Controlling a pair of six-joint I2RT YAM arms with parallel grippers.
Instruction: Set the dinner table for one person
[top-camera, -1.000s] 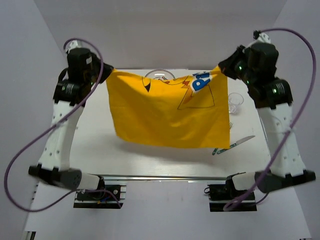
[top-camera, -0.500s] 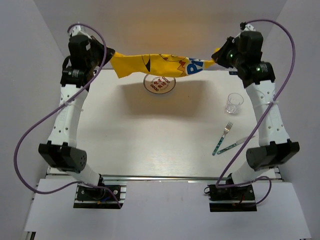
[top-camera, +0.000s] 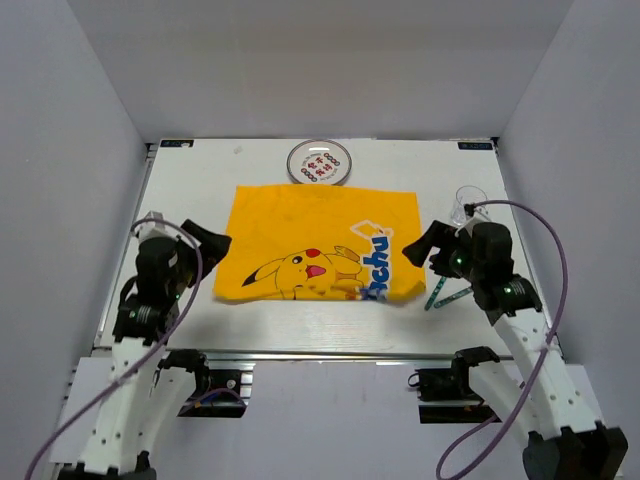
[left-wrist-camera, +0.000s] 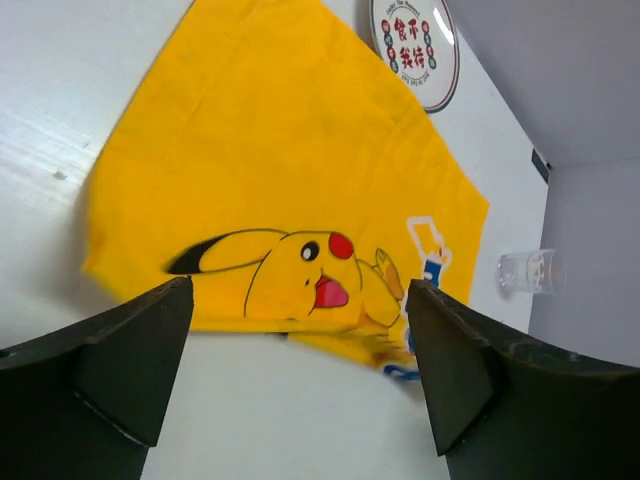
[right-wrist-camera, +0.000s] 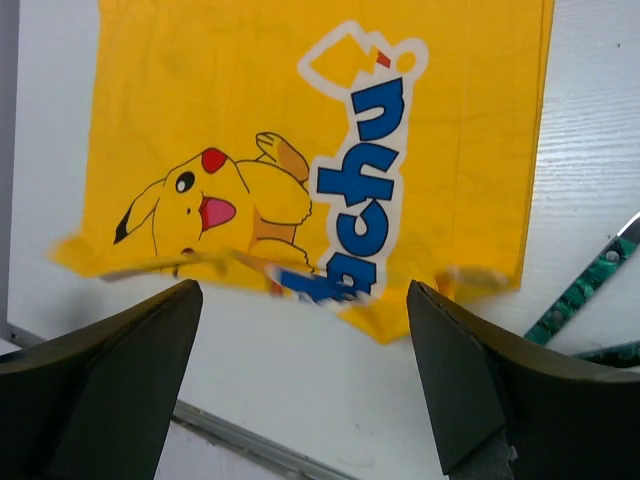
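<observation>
Top external, smooth white dinner table (top-camera: 195, 185), yellow cloth (top-camera: 320, 235) (hem rumpled)

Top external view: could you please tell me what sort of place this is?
Likely a robotics test cell, not a dining room: plain walls box in the white tabletop, and the left arm and right arm mount at its metal rail.

dinner table (top-camera: 300, 322): flat white rectangular tabletop, metal rail along front edge
place: level beneath left gripper (top-camera: 215, 244) and right gripper (top-camera: 417, 250)
</observation>
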